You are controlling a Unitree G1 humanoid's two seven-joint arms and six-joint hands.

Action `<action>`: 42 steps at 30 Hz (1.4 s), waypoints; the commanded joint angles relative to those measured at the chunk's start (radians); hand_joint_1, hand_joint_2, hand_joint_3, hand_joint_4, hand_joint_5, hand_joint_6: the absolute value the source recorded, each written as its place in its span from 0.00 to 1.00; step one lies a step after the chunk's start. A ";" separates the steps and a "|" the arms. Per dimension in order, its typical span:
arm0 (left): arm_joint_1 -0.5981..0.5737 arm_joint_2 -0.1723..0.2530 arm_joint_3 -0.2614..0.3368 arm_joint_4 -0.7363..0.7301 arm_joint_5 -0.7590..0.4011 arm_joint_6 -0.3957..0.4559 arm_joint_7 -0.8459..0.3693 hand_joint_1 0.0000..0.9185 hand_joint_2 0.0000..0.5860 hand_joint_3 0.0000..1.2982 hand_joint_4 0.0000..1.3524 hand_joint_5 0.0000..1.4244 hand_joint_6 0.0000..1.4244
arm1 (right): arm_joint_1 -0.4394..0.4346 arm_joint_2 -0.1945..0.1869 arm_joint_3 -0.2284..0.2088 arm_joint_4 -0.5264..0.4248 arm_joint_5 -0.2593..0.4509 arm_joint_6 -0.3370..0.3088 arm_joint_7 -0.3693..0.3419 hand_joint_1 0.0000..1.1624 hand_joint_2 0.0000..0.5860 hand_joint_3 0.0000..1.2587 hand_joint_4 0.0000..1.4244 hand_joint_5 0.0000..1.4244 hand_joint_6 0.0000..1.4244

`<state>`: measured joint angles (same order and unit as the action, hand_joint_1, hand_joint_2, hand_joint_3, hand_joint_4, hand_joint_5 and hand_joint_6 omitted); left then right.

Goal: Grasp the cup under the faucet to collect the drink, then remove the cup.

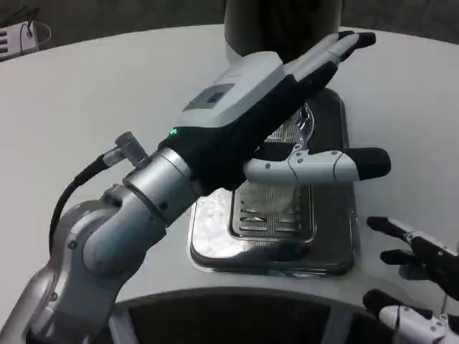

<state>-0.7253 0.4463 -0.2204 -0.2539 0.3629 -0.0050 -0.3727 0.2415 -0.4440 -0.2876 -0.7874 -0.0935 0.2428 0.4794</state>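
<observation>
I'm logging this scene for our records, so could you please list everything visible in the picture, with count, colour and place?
Table: one, white, round-edged, across the picture.
Drip tray: one, shiny metal with a slotted grate, centre of the table, partly behind the left hand.
Dispenser body: one, dark, top centre behind the tray; its faucet cannot be made out.
Cup: one, clear, on the tray, partly behind the left hand.
Object: one, pale, far top left, too small to name.
Left hand: white and black, fingers extended over the tray.
Right hand: white and black, bottom right, fingers apart.
</observation>
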 commanded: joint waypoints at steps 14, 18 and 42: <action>-0.023 0.021 -0.017 0.078 0.004 0.018 -0.085 0.00 0.00 0.03 0.00 0.04 0.12 | -0.171 0.109 0.130 0.215 -0.073 -0.169 -0.245 0.63 0.42 0.01 0.02 0.11 0.12; -0.026 0.023 -0.008 0.072 0.003 0.020 -0.091 0.00 0.00 0.03 0.00 0.04 0.12 | -0.212 0.120 0.161 0.264 -0.094 -0.187 -0.279 0.65 0.41 0.01 0.02 0.10 0.12; -0.036 0.028 0.031 0.018 -0.004 0.041 -0.114 0.00 0.00 0.04 0.00 0.04 0.12 | -0.422 0.181 0.265 0.428 -0.177 -0.154 -0.379 0.66 0.39 0.00 0.00 0.05 0.07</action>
<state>-0.7810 0.4581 -0.1847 -0.2350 0.3567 0.0164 -0.4561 -0.1563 -0.2749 -0.0330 -0.3844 -0.2621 0.0752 0.1146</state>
